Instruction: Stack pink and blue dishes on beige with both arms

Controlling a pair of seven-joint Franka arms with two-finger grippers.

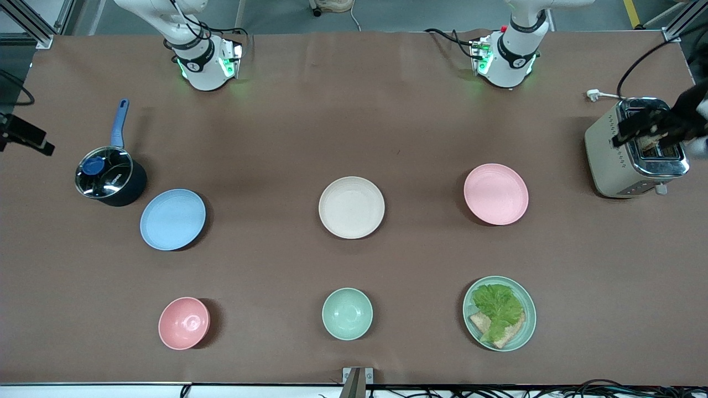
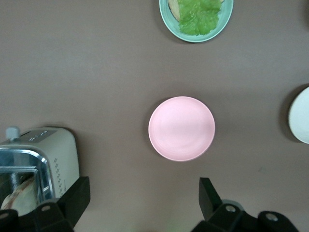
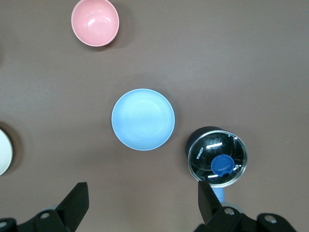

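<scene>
Nothing stacked yet: beige plate (image 1: 352, 207) mid-table, pink plate (image 1: 496, 194) toward left arm's end, blue plate (image 1: 172, 219) toward right arm's. Left gripper (image 2: 145, 205) & right gripper (image 3: 144, 205) hang wide open over them. You'd best pinch each rim, avoiding pot (image 1: 109, 177).

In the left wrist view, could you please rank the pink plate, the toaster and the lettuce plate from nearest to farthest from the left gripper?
The left gripper hangs open above the table.
1. Pink plate, almost directly beneath the gripper.
2. Toaster, at the left arm's end of the table.
3. Lettuce plate, nearer the front camera than the pink plate.
</scene>
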